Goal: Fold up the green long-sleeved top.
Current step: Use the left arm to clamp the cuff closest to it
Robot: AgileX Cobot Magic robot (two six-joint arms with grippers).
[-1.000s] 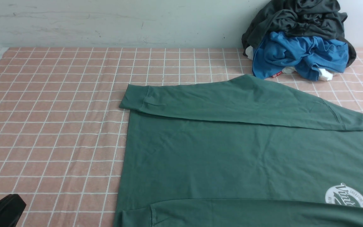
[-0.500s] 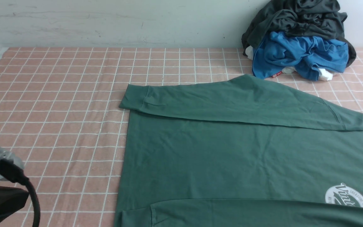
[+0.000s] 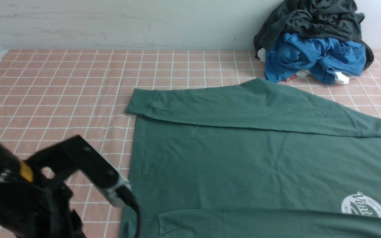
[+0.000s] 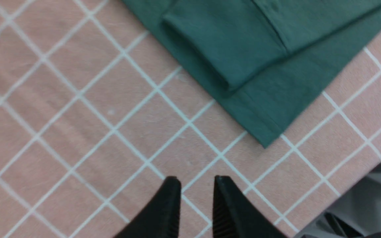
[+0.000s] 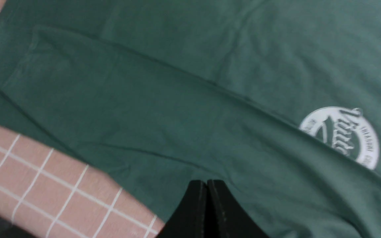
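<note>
The left gripper has swung in near the top, jaws slightly apart. The right gripper hangs closed above it. A clothes pile lies beyond.

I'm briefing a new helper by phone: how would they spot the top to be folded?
On the pink checked tablecloth, the green long-sleeved top lies spread flat over the right half, sleeves folded across its body. Unlike the blue garment and dark grey garment heaped at the back wall, it is flat and bears a round white logo.
</note>
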